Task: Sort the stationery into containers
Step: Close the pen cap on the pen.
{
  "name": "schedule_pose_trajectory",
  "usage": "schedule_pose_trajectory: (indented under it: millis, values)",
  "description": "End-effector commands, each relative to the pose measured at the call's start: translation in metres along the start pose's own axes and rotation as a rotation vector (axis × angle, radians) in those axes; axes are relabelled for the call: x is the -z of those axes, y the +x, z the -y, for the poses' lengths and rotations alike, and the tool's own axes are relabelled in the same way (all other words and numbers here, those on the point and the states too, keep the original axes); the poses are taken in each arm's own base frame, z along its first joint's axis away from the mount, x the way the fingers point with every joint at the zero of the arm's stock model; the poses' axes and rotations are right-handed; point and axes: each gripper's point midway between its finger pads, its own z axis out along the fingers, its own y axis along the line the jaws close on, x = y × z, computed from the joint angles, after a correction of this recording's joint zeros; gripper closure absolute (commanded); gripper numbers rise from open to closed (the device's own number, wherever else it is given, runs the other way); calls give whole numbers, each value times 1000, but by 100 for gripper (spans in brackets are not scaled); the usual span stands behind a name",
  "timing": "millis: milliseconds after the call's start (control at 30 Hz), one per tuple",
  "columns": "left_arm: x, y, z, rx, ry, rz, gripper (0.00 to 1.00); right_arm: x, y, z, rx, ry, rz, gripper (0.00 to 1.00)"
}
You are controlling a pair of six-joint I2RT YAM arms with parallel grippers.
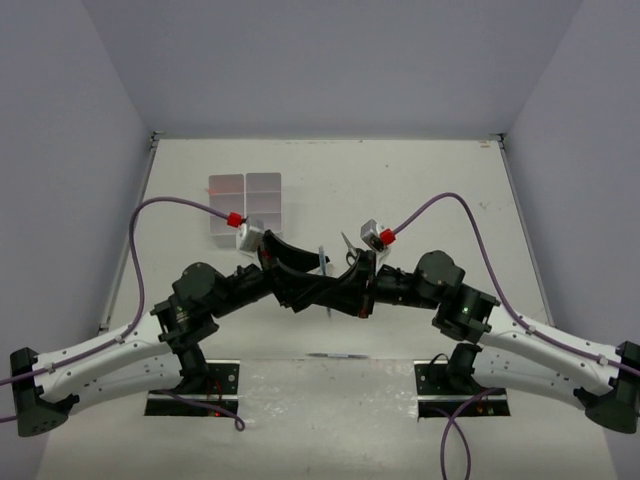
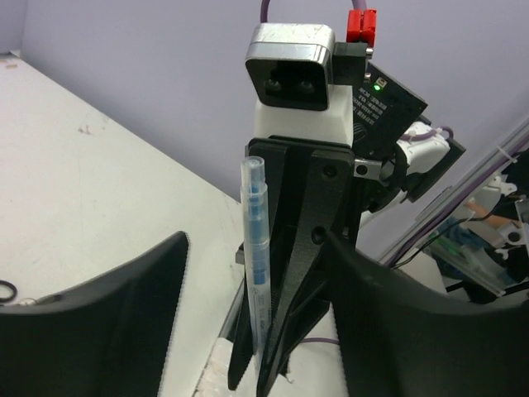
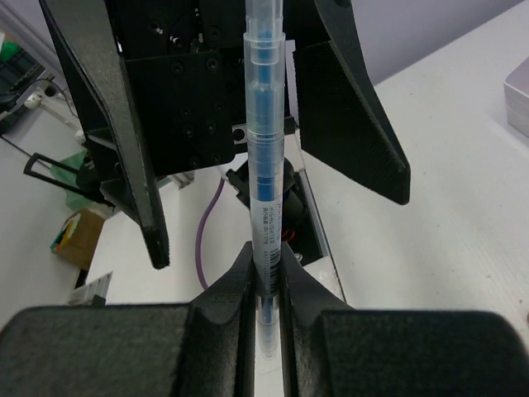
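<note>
A clear pen with a blue core (image 3: 263,157) stands upright between the arms. My right gripper (image 3: 264,285) is shut on its lower end. My left gripper (image 2: 256,331) is open, its fingers (image 3: 124,149) spread wide on either side of the pen without touching it. In the top view both grippers meet mid-table, left gripper (image 1: 305,280) facing right gripper (image 1: 345,285), with the pen (image 1: 323,260) between them. The white containers (image 1: 248,205) sit behind, at the back left.
A thin dark pen (image 1: 335,355) lies on the table between the two arm bases. A small black ring (image 2: 5,291) shows at the left edge of the left wrist view. A corner of the containers (image 3: 518,99) shows at the right of the right wrist view.
</note>
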Motion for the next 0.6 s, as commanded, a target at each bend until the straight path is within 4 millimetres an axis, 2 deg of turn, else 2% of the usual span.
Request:
schedule_pose_trajectory:
  millis: [0,100,233,400,567]
  values:
    - [-1,-14,-2,-60,-39,22,21,6,-12,3,15,35,71,100]
    - [0,-22,-3,-73,-63,39,15,6,-7,8,7,54,54,100]
    - [1,-33,0,-92,-72,58,13,2,1,11,-1,52,23,100]
    - [4,-51,-12,-86,-172,111,19,-1,6,10,-1,33,-8,100]
    - [-1,-51,-13,-86,-185,96,22,-4,9,11,-3,33,-21,100]
